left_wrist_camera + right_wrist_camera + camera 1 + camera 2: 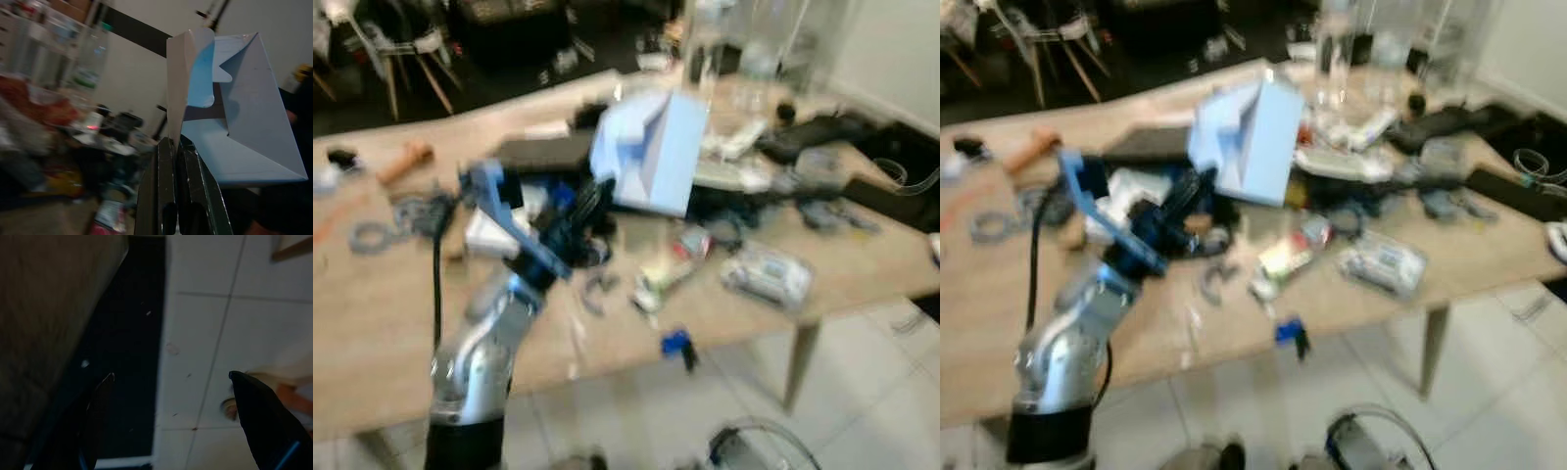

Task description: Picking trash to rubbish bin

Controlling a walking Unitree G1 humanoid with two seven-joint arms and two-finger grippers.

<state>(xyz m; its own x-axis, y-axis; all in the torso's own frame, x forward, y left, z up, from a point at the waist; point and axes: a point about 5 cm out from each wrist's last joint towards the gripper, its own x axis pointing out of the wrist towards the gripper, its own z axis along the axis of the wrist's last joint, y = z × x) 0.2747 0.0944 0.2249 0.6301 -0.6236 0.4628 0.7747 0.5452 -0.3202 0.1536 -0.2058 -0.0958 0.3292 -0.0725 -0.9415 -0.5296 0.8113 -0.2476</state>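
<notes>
We start with the long wooden table [372, 323], one of it, standing on a pale tiled floor [636, 411] and strewn with clutter too blurred to count piece by piece.

Above its middle we see one light blue cardboard box [651, 152], opened out, flaps loose, lifted clear of the tabletop. Our left gripper [177, 147] has it: in the left wrist view the two black fingers [165, 196] lie together, pinching one thin flap edge, and the rest of the box hangs out to the side beyond them. We judge it empty and light, stiff enough along its panels but weak at the folds, so it can swing or fold over under its own overhang. A flap pinch is a poor grip for a carry; we would rather hold deeper, over a doubled fold or a panel near the body of the box, and move gently so the smooth card does not slip out. It is not fragile; crushing costs nothing for trash.

Next, one clear plastic packet [769, 274] lies near the table's front edge on our right, soft and probably slippery. Beside the middle lies one small wrapper [661, 274], light and crinkly by our guess. One small blue object [677, 345] sits at the very front edge; what it is we cannot tell.

Our right gripper [171, 421] hangs low over the floor, its two fingers spread well apart, holding nothing. We see no bin.
</notes>
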